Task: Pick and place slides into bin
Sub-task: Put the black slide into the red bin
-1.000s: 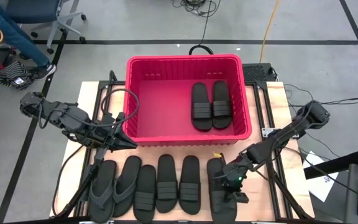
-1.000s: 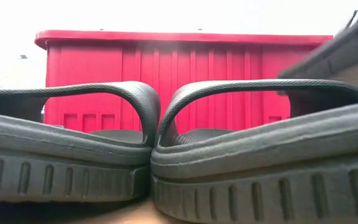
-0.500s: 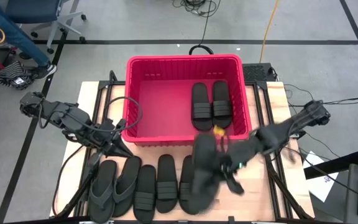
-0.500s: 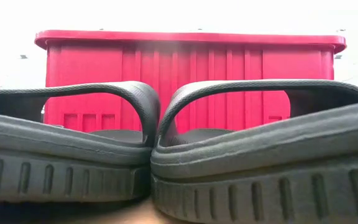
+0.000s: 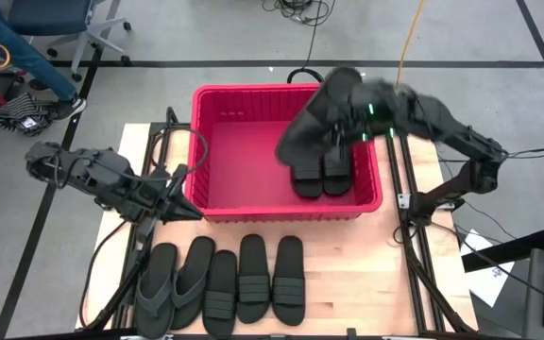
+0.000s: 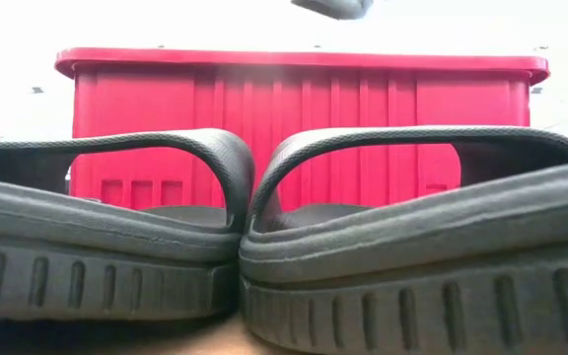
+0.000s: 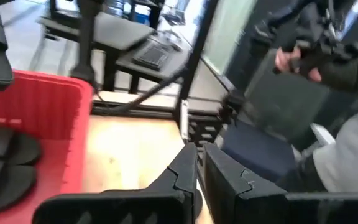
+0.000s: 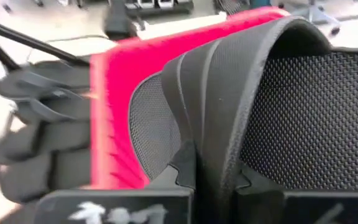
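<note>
The slide has left the worktop and is now hanging over the red bin, clamped in the right gripper, so release comes next. The left gripper is waiting nearly closed, empty, beside the bin.

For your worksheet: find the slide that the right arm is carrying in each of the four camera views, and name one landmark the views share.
High view: the carried slide hangs over the red bin.
Low view: only its tip shows, above the bin's rim.
Left wrist view: not identifiable.
Right wrist view: it fills much of the picture, between the right gripper fingers.
Shared landmark: the bin.
</note>
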Controlling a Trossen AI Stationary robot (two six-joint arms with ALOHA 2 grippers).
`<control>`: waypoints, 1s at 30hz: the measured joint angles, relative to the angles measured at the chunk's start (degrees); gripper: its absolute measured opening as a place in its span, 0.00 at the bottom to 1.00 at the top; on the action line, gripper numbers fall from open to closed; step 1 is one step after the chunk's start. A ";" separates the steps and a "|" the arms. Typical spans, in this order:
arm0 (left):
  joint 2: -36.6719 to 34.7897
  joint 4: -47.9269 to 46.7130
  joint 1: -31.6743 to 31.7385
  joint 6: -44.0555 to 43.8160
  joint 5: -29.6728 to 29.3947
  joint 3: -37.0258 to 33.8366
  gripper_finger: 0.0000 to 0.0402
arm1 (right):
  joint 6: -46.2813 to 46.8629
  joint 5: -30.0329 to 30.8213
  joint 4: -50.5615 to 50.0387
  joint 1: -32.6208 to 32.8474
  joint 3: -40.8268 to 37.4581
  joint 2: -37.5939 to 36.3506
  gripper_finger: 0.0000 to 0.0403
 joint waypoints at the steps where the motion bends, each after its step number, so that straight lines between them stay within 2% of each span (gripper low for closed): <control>1: -0.33 0.17 0.47 -0.77 -1.12 -0.02 0.06 | -2.19 -2.98 0.11 -3.03 0.00 0.35 0.01; 5: -1.54 0.31 2.34 -1.11 -5.94 0.00 0.06 | -12.01 -17.40 0.54 -12.70 0.02 2.70 0.01; 8: -2.22 0.32 3.82 -1.17 -9.10 0.00 0.06 | -19.69 -28.84 0.50 -16.90 0.00 6.25 0.01; 13: -2.40 0.30 5.14 -3.11 -12.90 0.00 0.06 | -28.76 -38.16 0.51 -18.34 0.00 13.36 0.01; 22: -2.74 -3.55 5.31 0.81 -12.97 0.00 0.06 | -29.68 -38.32 -0.47 -16.88 0.00 28.02 0.02; 26: -3.64 -6.84 5.31 2.32 -12.99 0.00 0.06 | -30.78 -38.06 -0.40 -14.84 -0.02 31.35 0.02; 30: -4.78 -9.39 5.31 2.74 -13.04 0.00 0.06 | -32.61 -33.85 0.40 -12.51 -0.01 33.00 0.02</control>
